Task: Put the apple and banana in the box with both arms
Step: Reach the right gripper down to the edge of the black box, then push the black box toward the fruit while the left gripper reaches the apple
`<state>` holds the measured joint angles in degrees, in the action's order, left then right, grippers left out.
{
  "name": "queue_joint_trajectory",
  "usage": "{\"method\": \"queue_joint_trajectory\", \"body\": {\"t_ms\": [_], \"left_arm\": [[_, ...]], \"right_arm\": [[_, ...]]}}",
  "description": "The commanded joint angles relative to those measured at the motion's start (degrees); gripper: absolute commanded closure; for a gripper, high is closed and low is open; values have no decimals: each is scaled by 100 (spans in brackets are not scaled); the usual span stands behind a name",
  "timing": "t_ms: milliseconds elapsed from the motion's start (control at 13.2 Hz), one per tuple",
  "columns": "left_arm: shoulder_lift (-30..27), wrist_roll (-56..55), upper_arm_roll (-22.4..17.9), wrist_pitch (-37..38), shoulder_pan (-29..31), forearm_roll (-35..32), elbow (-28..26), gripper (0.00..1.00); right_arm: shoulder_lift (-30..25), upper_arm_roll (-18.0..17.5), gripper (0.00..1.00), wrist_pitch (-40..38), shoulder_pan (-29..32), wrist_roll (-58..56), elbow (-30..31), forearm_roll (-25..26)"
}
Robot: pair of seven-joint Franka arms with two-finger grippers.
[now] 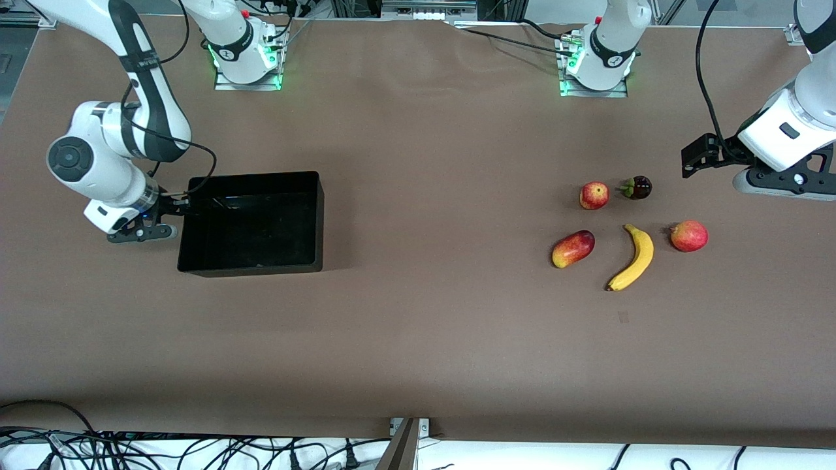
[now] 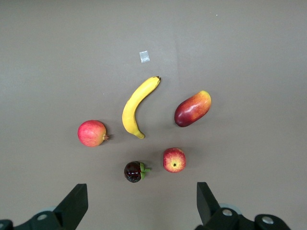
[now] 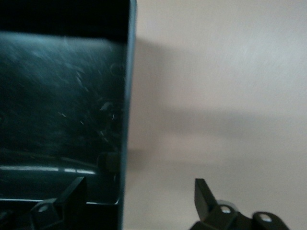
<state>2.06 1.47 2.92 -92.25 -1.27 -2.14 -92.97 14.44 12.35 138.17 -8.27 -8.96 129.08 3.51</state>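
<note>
A: Banana [image 1: 635, 258] lowest on table [image 1: 418, 339], nearest cam, toward left arm's end. Curved, dark tips, lying flat, touching nothing

B: And at right arm's end?

A: Right gripper [image 1: 140, 230] low at box [image 1: 251, 267] edge. Jaws released, spread wide; per right wrist cam, straddling box wall, one finger [image 3: 72, 191] over glossy inside, other over bare table. Contact w/ wall: can't tell. Gripping nothing

B: Box itself?

A: Black, shallow, flat on table, well apart from fruit. No fruit in it

B: Then fruit group?

A: Oblong red-yellow fruit [image 1: 573, 249] beside banana. Apple [image 1: 594, 195] farther from cam than both, upright, dimple up. Small dark fruit w/ green bit [image 1: 637, 188] just beside apple. Mostly red round fruit [image 1: 689, 235] beside banana, closest to left arm's end. All apart, none touching

B: Left gripper?

A: Left gripper [image 1: 784, 181] up in air, over table near fruit group's edge. Jaws released, wide apart, holding nothing. Whole group in view from left wrist cam
</note>
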Motion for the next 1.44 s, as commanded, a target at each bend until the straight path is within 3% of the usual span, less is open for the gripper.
{"method": "queue_joint_trajectory", "body": {"t_ms": [0,76,151,227,680,907,1058,1360], "left_arm": [[137,-42,7,146,-5,-76,236,0],[137,-42,7,155,-14,-76,236,0],[137,-42,7,155,-14,-76,236,0],[137,-42,7,155,-5,-76,236,0],[137,-51,-2,164,-5,-76,236,0],[137,-42,-2,164,-5,-76,236,0],[137,-51,-2,155,-5,-76,244,0],[146,-59,-2,225,12,-41,236,0]], "right_arm": [[50,-4,24,149,98,-26,188,-44],[77,-4,48,184,98,-35,197,-44],[77,-4,78,175,98,-44,188,-44],[68,-4,100,166,98,-53,179,-44],[-63,-31,100,131,89,-97,127,-44],[-160,-118,100,105,89,-228,30,-316],[-230,-293,100,-79,89,-237,-83,-421],[-257,-794,100,-1097,89,-220,-874,-1044]]}}
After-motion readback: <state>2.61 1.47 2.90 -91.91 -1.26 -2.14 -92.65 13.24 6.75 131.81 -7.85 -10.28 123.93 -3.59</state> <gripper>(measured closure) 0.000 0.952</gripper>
